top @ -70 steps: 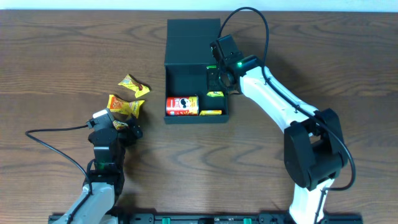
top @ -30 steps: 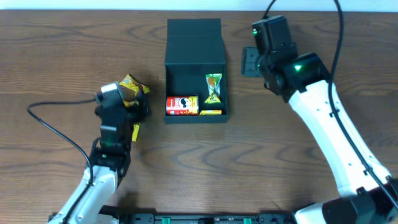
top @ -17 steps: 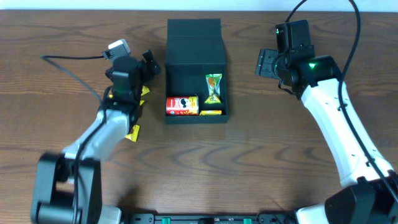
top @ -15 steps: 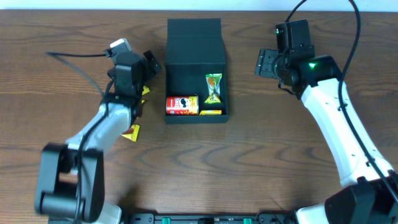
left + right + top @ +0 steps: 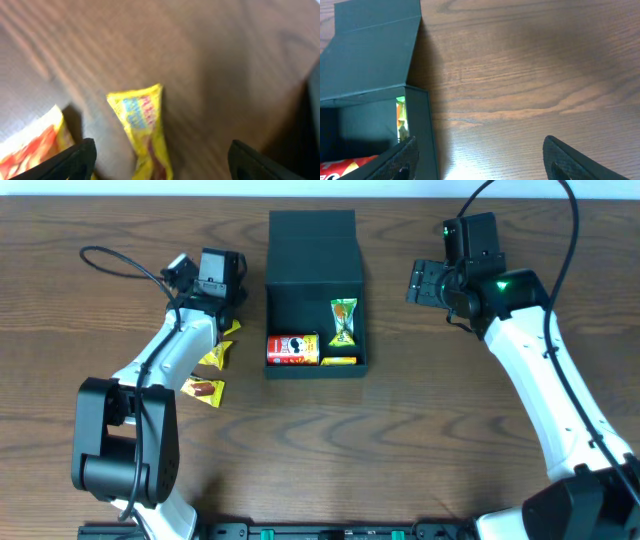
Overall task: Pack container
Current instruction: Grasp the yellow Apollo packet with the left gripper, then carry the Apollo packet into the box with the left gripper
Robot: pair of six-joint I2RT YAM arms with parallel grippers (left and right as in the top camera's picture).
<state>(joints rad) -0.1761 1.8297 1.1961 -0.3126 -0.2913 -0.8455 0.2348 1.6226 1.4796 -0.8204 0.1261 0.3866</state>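
Observation:
The container (image 5: 300,300) is a dark box with its flap lid (image 5: 312,230) standing open at the back. Inside lie a red can (image 5: 292,349), a green packet (image 5: 343,320) and a yellow bar (image 5: 340,360). My left gripper (image 5: 226,308) hovers open just left of the box. In the left wrist view a yellow packet (image 5: 142,125) lies between its wide-spread fingertips (image 5: 75,160), untouched. My right gripper (image 5: 420,283) hangs open over bare wood to the right of the box, whose wall (image 5: 422,130) shows beside its left finger (image 5: 395,162).
More yellow snack packets lie on the wood left of the box, one (image 5: 215,355) under the left arm and one (image 5: 203,390) nearer the front. A red-and-yellow packet (image 5: 30,145) sits beside the left finger. The left arm's cable (image 5: 120,255) loops over the table.
The left arm has swung from the front toward the back and now sits beside the box's left wall. The right gripper pulled away rightward from the box, leaving the green packet inside.

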